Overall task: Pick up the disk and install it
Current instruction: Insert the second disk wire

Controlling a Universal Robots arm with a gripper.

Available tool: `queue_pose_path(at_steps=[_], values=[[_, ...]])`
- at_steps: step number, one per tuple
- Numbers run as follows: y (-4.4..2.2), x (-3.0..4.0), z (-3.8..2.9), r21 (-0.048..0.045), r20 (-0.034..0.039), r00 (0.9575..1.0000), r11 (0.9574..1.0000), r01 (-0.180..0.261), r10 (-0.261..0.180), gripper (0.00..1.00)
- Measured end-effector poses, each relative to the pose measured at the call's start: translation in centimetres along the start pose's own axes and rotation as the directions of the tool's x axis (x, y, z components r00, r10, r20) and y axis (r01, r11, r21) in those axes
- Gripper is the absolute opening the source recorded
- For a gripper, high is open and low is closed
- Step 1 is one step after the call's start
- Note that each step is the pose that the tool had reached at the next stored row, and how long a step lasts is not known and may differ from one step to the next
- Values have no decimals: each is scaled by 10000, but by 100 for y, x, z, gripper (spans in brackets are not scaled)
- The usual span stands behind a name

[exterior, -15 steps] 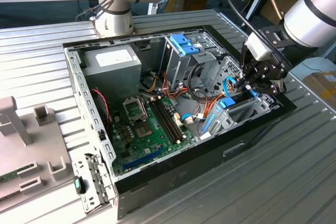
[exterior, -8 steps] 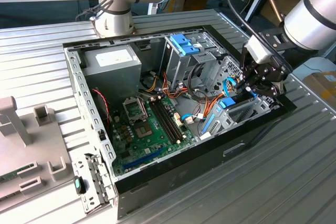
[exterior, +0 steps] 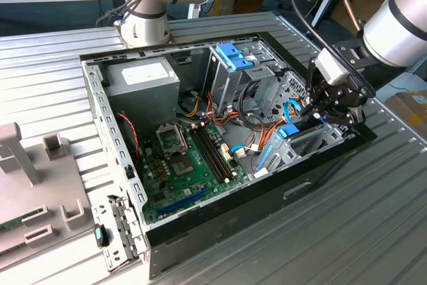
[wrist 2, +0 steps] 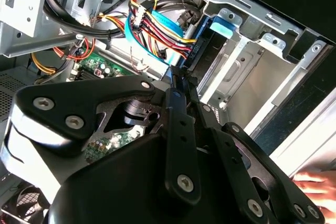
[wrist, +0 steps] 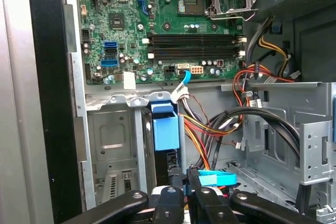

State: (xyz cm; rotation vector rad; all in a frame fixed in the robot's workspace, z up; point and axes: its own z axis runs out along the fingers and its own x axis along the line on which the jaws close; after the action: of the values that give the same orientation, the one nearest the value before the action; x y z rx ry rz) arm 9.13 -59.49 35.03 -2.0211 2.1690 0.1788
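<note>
I can't make out any legible labels. My gripper (exterior: 319, 113) sits at the PC case's (exterior: 220, 215) edge, fingers nearly together w/ nothing clamped. The disk (wrist: 165, 127) stands slotted in the bay (wrist: 113, 145) just ahead of the fingertips.

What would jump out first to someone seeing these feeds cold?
Probably the open computer case on the ribbed metal table, its green motherboard exposed. Next, the gripper reaching into the case's corner at the exterior view's right, closed next to the blue-framed disk standing edgewise in the bay beside the orange and yellow cables.
</note>
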Motion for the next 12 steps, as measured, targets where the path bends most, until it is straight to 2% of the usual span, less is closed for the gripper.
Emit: queue_pose_path(at_steps=[6, 9, 10, 11, 12], values=[[-1, 28, 15, -64, 76, 9995, 9995, 322, -322, 16], [-2, 34, 14, -66, 181, 9992, 9993, 357, -356, 16], [-2, 36, 13, -59, 230, 9991, 9993, 364, -362, 16], [-3, 40, 13, -41, 316, 9988, 9993, 377, -375, 16], [-2, 45, 12, -23, 340, 9987, 9993, 382, -381, 16]])
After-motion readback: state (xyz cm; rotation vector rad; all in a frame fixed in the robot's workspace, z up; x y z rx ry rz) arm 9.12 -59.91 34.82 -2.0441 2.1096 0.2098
